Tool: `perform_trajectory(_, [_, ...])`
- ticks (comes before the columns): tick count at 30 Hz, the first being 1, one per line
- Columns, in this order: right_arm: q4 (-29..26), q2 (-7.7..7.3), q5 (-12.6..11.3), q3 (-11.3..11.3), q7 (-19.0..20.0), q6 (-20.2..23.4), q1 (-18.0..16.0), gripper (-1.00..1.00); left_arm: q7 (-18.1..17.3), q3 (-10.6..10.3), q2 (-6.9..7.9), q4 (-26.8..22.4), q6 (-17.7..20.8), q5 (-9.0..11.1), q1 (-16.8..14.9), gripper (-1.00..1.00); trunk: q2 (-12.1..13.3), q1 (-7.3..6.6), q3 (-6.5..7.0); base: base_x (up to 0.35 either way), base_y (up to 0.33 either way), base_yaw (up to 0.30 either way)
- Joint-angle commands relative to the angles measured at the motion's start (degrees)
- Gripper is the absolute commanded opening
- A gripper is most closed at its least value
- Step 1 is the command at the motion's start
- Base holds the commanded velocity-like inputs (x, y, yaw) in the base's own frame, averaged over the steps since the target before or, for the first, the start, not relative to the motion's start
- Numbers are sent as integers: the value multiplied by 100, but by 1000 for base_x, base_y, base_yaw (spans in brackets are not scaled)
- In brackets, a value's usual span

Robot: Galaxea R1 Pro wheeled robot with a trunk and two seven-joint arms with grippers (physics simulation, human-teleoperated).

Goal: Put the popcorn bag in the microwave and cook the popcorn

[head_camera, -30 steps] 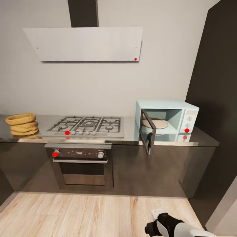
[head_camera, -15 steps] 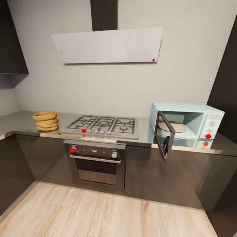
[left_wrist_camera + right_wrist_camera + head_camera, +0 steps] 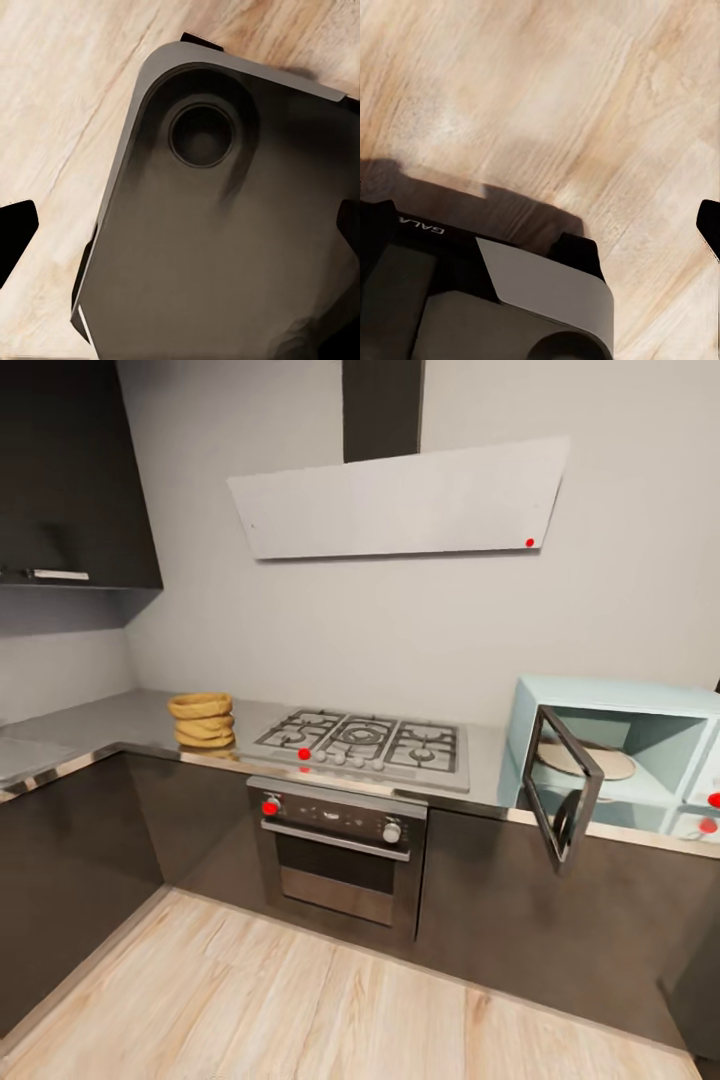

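The popcorn bag point(image 3: 202, 720) sits on the countertop point(image 3: 90, 725), a squat mustard-tan sack with wrinkled sides, just beside the near-left corner of the gas hob point(image 3: 365, 745). Well apart from it, past the hob, stands the pale blue microwave point(image 3: 640, 755), its dark glass door point(image 3: 560, 785) swung open toward the room; a round pale plate point(image 3: 585, 760) lies inside the cavity. A red light point(image 3: 714, 800) glows at the microwave's front panel (another red dot shows just under it, on the shiny counter). Under the hob is the black oven point(image 3: 340, 850) with a steel handle, and above it the white slanted hood point(image 3: 400, 500) hangs on the grey wall.

In the left wrist view, the left gripper point(image 3: 180, 232) points down at the robot's dark base point(image 3: 225, 240) and the light wood floor point(image 3: 60, 97); its fingertips point(image 3: 15, 232) show as dark shapes at opposite edges of the picture, so it is spread wide and holds nothing. The bag is nowhere near either gripper.

In the right wrist view, the right gripper point(image 3: 540, 225) faces the floor and part of the robot's base point(image 3: 472, 300). One dark fingertip point(image 3: 709, 225) is clear at the picture's edge; I cannot tell whether this gripper is spread or pressed together.
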Motion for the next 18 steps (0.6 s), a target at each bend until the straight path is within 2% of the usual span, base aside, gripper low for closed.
perform_trajectory(1, [7, -5, 60, -48, -1, 13, -6, 100, 5, 3, -4, -3, -11, 20, 0, 100, -3, 0, -2, 0, 0, 298])
perform_trajectory(18, [9, -14, 12, -57, -1, -244, -6, 100, 6, -5, -9, -3, -19, 11, -1, 100, -3, 0, 38, 0, 0, 298])
